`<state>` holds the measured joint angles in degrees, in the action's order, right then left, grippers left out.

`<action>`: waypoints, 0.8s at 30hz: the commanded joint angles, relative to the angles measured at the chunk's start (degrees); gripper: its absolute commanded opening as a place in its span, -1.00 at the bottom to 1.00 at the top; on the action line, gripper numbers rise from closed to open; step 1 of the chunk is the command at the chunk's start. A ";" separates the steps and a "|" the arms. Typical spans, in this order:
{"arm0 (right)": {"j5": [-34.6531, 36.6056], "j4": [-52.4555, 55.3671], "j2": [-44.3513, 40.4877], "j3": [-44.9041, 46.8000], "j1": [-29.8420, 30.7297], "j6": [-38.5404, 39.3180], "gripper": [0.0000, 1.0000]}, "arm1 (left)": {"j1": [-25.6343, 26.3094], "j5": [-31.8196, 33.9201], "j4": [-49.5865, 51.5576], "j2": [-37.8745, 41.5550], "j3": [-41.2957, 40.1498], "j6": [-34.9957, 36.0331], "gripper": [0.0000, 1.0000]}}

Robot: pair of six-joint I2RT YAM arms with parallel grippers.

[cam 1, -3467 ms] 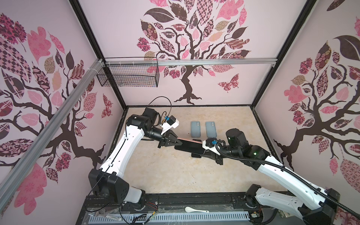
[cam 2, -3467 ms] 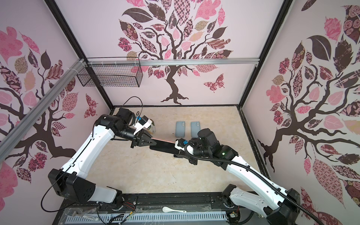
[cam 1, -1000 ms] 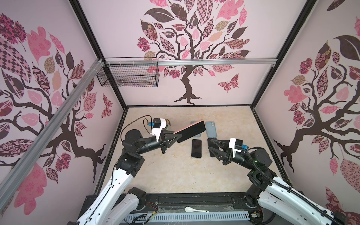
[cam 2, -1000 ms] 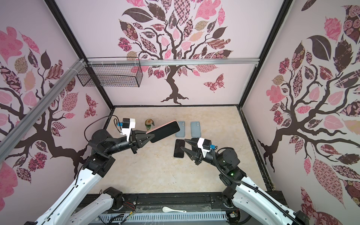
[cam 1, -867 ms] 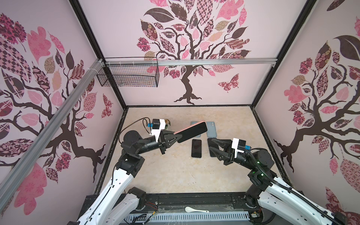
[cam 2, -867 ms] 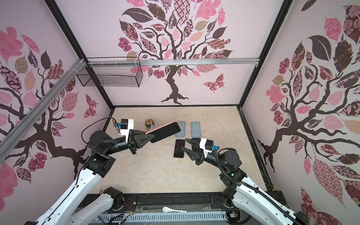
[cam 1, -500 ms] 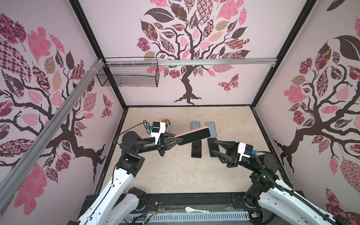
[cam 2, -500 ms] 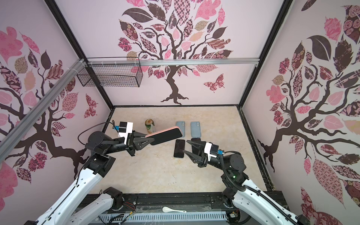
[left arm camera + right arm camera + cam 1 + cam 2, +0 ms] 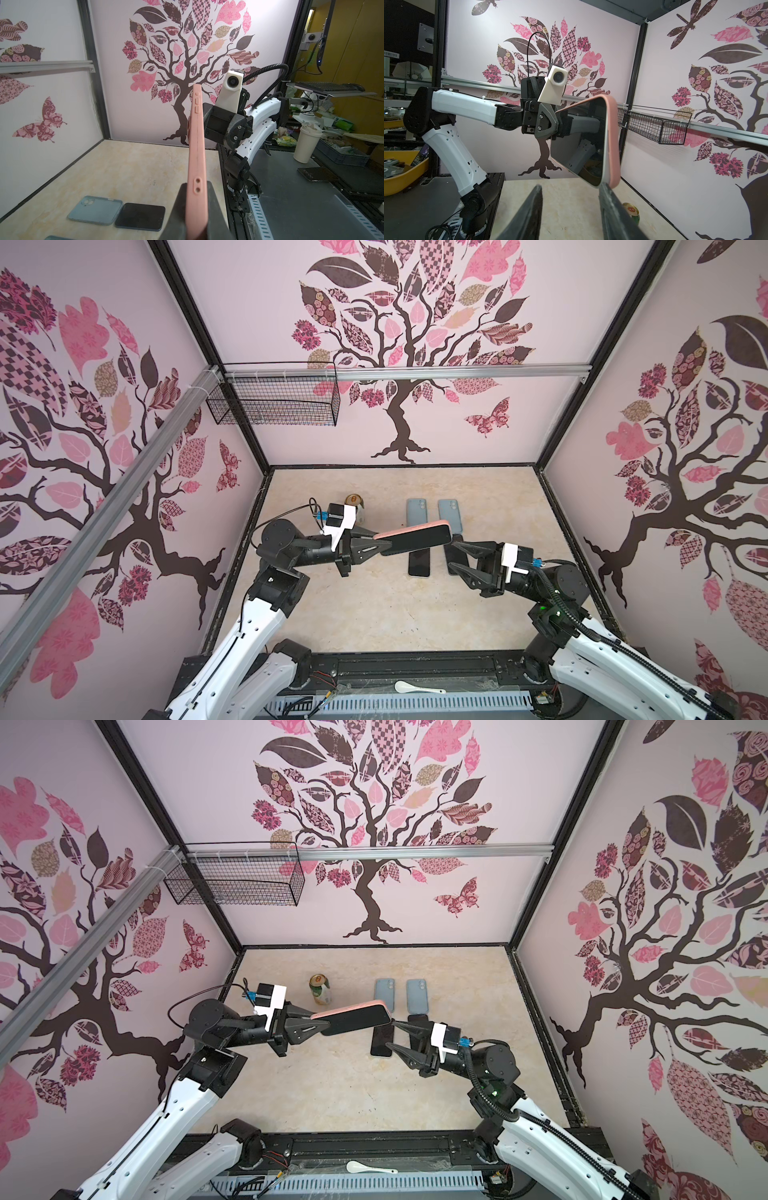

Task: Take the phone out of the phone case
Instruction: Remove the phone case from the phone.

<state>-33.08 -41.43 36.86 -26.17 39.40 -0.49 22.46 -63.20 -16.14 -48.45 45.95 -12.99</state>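
A phone (image 9: 583,141) with a dark screen sits in a pink phone case (image 9: 415,536) and is held in the air over the middle of the table, roughly level. My left gripper (image 9: 384,545) is shut on one end of it; in the left wrist view the case's pink edge (image 9: 196,155) stands between the two black fingers (image 9: 216,209). My right gripper (image 9: 452,554) stands open at the free end. One of its fingertips (image 9: 602,188) is right at the case's corner (image 9: 611,141); nothing lies between the fingers. Both top views show the cased phone (image 9: 357,1021) between the left gripper (image 9: 324,1025) and the right gripper (image 9: 392,1034).
Two grey-blue empty cases (image 9: 417,510) (image 9: 449,512) lie at the back of the table. Two bare black phones (image 9: 418,564) (image 9: 455,562) lie below the held phone. A drink can (image 9: 320,989) stands back left. A wire basket (image 9: 274,404) hangs on the wall.
The left gripper has levelled the cased phone and carried it slightly up. The right gripper has risen, opened a little wider and let go of the phone's other end.
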 commanded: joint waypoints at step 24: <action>-0.21 0.14 1.78 -3.46 0.67 -1.20 -0.04 | 1.56 -7.36 2.46 -1.35 4.66 2.62 -1.00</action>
<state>-33.28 -41.21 38.02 -26.24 39.57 -1.32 22.50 -65.69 -14.24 -49.60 46.83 -11.68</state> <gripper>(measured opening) 0.479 0.115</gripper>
